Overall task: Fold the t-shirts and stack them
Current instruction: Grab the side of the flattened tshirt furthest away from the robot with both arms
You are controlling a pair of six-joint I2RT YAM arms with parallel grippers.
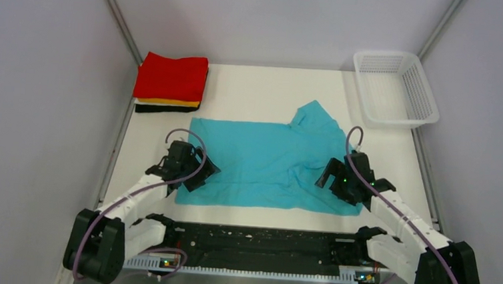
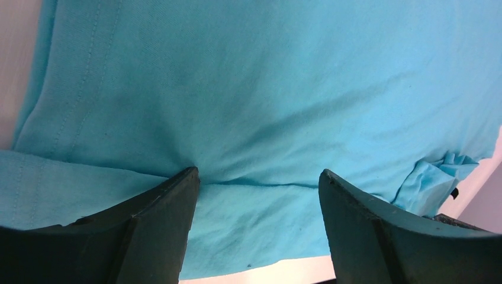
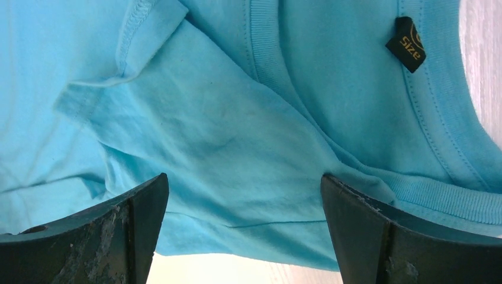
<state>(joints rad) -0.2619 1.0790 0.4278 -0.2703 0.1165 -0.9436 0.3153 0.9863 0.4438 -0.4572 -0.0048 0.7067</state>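
Turquoise short-sleeved cloth t-shirt [image 1: 261, 163] flat mid-table, spread left to right, collar end at right, one sleeve poking toward far right. White table [image 1: 266, 86] under everything. Far-left corner: stack, red folded t-shirt [image 1: 172, 76] on top, orange folded t-shirt [image 1: 168, 101] beneath, black folded t-shirt [image 1: 167, 109] at bottom. White plastic mesh basket [image 1: 432, 108] at far-right corner, apart from shirt. Left arm's fingers [image 2: 148, 236] over shirt's left near part; right arm's fingers [image 3: 118, 236] over collar end.

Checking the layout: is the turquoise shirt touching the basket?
Apart. The top view shows bare table between the shirt and the basket.
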